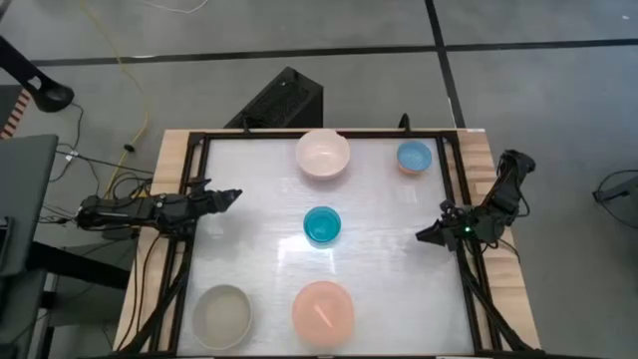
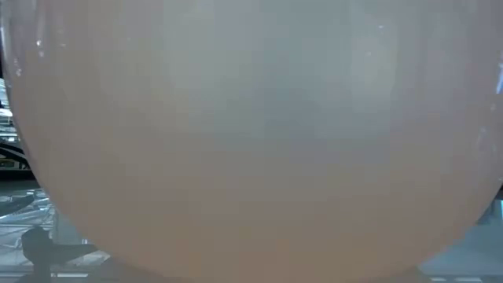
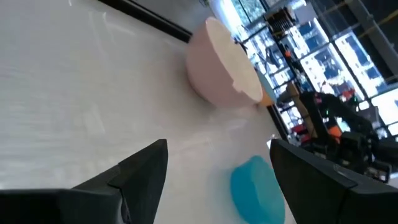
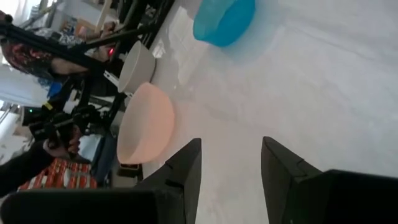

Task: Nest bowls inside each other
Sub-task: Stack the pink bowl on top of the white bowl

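Five bowls rest on their bases on the white table. A pale pink-white bowl (image 1: 322, 154) stands at the far middle and a light blue bowl with orange outside (image 1: 414, 157) at the far right. A teal-blue bowl (image 1: 322, 225) is in the centre, a salmon-pink bowl (image 1: 323, 311) at the near middle, a grey-beige bowl (image 1: 221, 314) at the near left. My left gripper (image 1: 235, 195) stands open by the left edge. My right gripper (image 1: 423, 236) stands open by the right edge. Both point toward the centre. The salmon-pink bowl (image 2: 251, 141) fills the low view.
A black frame (image 1: 454, 189) runs along the table's left, far and right sides. Bare table lies between each gripper and the teal-blue bowl. A black box (image 1: 279, 100) sits on the floor beyond the far edge.
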You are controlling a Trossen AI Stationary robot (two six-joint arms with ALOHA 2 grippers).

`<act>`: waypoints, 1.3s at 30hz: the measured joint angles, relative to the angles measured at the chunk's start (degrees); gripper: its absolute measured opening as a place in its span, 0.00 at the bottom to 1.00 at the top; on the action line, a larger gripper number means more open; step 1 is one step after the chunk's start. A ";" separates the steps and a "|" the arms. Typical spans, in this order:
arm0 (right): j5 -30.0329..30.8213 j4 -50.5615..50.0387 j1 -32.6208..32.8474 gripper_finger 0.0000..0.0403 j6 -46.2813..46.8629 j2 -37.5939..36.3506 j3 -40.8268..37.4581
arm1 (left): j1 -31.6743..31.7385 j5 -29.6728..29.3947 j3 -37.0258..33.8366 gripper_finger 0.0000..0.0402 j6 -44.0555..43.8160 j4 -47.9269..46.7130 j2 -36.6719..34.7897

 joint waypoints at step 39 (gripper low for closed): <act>12.24 67.92 -14.17 0.33 -67.27 2.00 0.02 | 0.00 12.14 0.16 0.68 27.51 46.55 0.19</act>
